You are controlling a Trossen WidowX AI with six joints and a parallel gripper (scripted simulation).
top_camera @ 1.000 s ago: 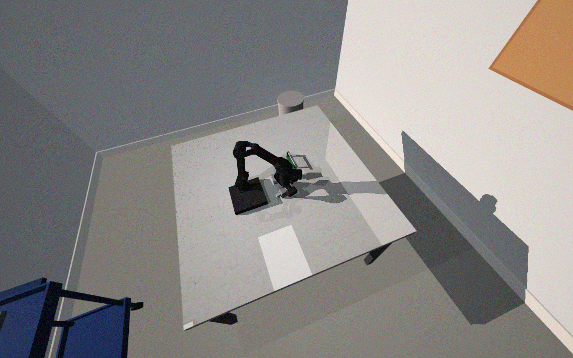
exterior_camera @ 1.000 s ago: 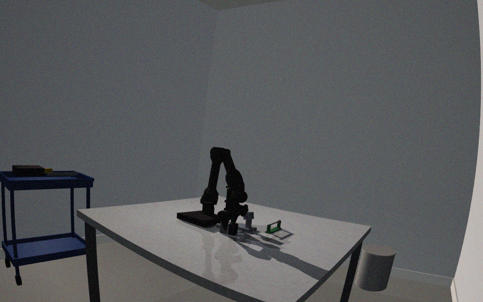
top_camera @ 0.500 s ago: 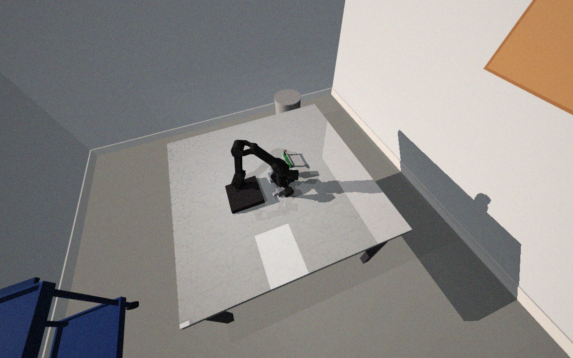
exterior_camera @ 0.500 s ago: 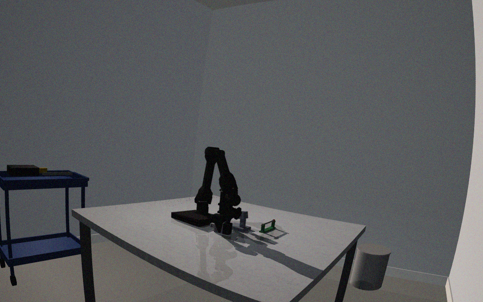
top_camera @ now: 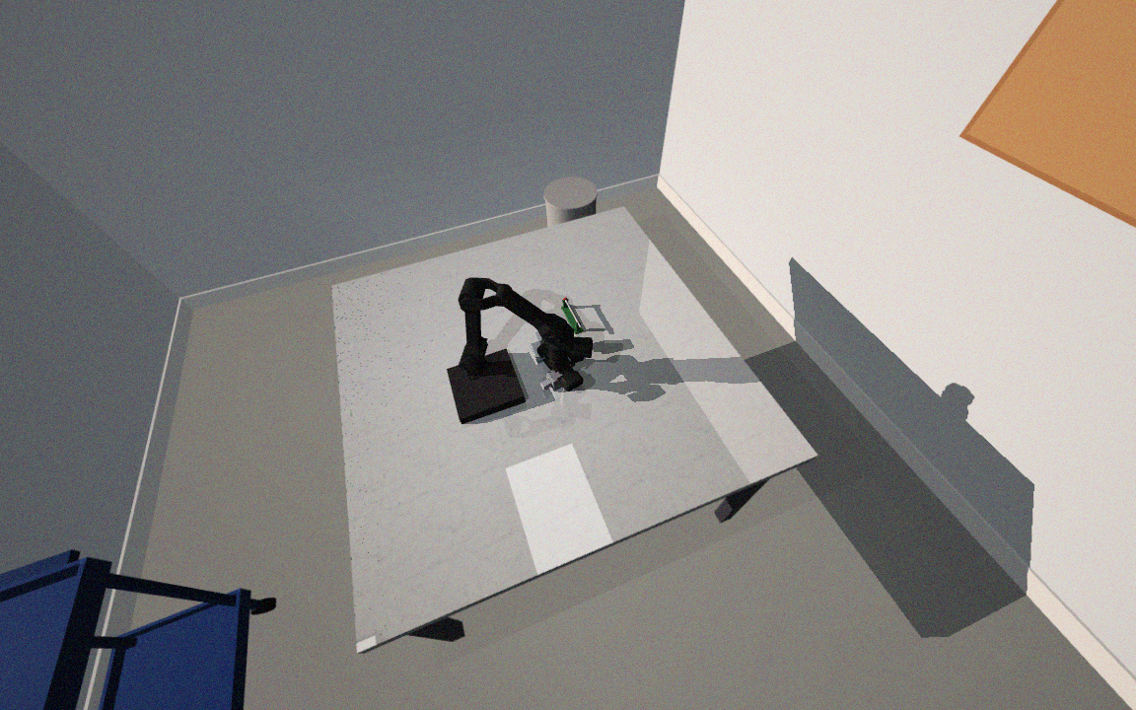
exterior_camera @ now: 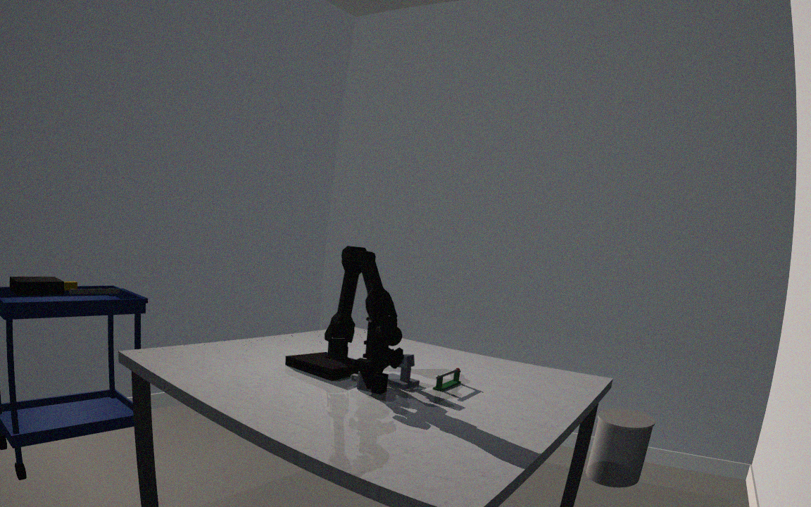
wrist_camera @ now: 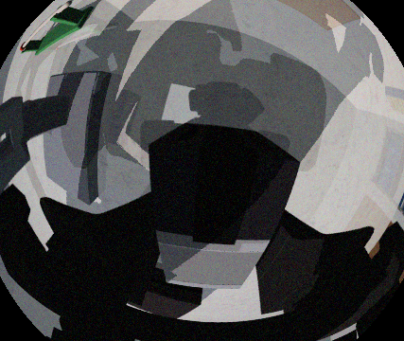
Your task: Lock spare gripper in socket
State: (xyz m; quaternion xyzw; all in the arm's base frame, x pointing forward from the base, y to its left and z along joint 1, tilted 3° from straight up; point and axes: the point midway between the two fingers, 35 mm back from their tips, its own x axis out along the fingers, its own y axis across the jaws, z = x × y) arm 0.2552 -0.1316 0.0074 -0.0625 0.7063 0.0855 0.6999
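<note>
My gripper (top_camera: 562, 371) (exterior_camera: 372, 372) (wrist_camera: 213, 192) is shut on the spare gripper, a black block (top_camera: 569, 381) (exterior_camera: 378, 383) (wrist_camera: 211, 170) with light grey parts, low at the table top. Whether it is lifted is unclear. The grey mount (exterior_camera: 406, 370) (wrist_camera: 5, 153) stands close beside my gripper, its upright post and socket apart from the block. My arm hides most of it in the top view. The pale lock pin with a red end (top_camera: 566, 301) (exterior_camera: 457, 370) (wrist_camera: 23, 46) is out of the socket and lies along the top of the green holder (top_camera: 569, 318) (exterior_camera: 447, 384) (wrist_camera: 60, 35).
The arm's dark base plate (top_camera: 485, 389) (exterior_camera: 320, 363) is behind the block. The green holder stands beyond the mount on the pale table (top_camera: 431, 494) (exterior_camera: 238, 378). A blue cart (top_camera: 175, 635) (exterior_camera: 68, 308) and a grey bin (top_camera: 570, 195) (exterior_camera: 621, 447) stand off the table.
</note>
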